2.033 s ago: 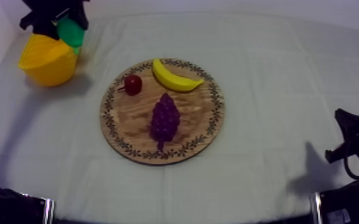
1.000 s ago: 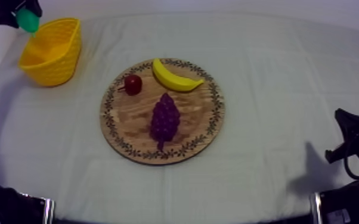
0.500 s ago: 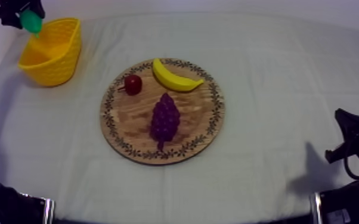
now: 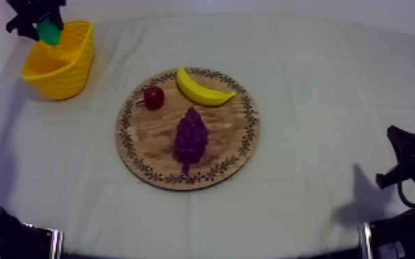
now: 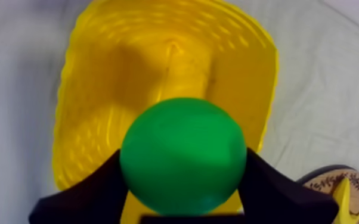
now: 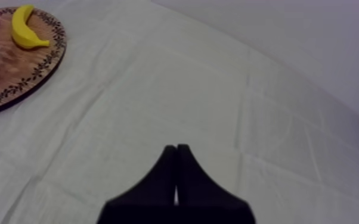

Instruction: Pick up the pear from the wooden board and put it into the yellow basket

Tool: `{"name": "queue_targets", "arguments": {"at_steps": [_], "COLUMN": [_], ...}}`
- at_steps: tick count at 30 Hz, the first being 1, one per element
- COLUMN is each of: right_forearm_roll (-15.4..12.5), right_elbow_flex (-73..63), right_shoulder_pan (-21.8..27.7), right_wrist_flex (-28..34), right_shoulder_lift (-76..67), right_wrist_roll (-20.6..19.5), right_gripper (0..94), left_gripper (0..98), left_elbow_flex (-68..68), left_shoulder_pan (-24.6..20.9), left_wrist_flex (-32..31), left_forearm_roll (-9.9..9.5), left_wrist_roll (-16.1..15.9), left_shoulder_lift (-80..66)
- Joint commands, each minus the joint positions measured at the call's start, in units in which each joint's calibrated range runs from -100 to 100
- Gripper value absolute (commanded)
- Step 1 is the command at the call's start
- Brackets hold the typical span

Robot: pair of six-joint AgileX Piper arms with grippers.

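Note:
My left gripper [image 4: 45, 27] hangs at the far left of the table, shut on the green pear [image 4: 49, 32], just over the far rim of the yellow basket [image 4: 58, 65]. The left wrist view looks straight down past the pear [image 5: 183, 156], clamped between my black fingers [image 5: 98, 190], into the open basket [image 5: 116, 89]. The round wooden board [image 4: 187, 127] lies mid-table. My right gripper [image 4: 407, 162] rests low at the right edge; its fingers [image 6: 176, 173] lie together as a narrow wedge over bare cloth.
On the board lie a banana [image 4: 202, 88], a small red fruit [image 4: 154, 97] and a bunch of grapes [image 4: 191, 138]. Grey-white cloth stretches between board and basket. The right wrist view catches the board's edge [image 6: 36, 74] with the banana [image 6: 25, 27].
My left gripper, holding the pear, swung out past the basket's far left side, then came back right and lower until it hangs over the basket's rim. The right arm stayed still.

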Motion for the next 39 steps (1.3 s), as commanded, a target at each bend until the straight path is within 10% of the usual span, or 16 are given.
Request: {"name": "queue_targets", "arguments": {"at_steps": [1,16,24,39], "right_forearm_roll": [0.01,0.01,0.01,0.01], "right_elbow_flex": [-0.02,-0.02,-0.02,-0.02], "right_shoulder_pan": [-0.01,-0.01,-0.01,-0.01], "right_wrist_flex": [0.02,0.02,0.02,0.02], "right_shoulder_lift": [-0.03,-0.03,-0.03,-0.03], "right_wrist_roll": [0.02,0.02,0.02,0.02], "right_gripper": [0.2,0.2,0.2,0.2], "left_gripper": [58.0,60.2,75.2,94.2], "left_elbow_flex": [-0.57,-4.74,-2.99,-2.24], "left_shoulder_pan": [-0.03,-0.47,-2.26,-1.80], "left_wrist_flex": [-0.07,-1.63,-3.08,-3.21], "left_forearm_roll": [0.01,0.58,3.64,3.15], "left_wrist_roll": [-0.02,0.30,-0.30,-1.36], "left_shoulder_lift": [1.27,9.69,11.20,10.90]}}
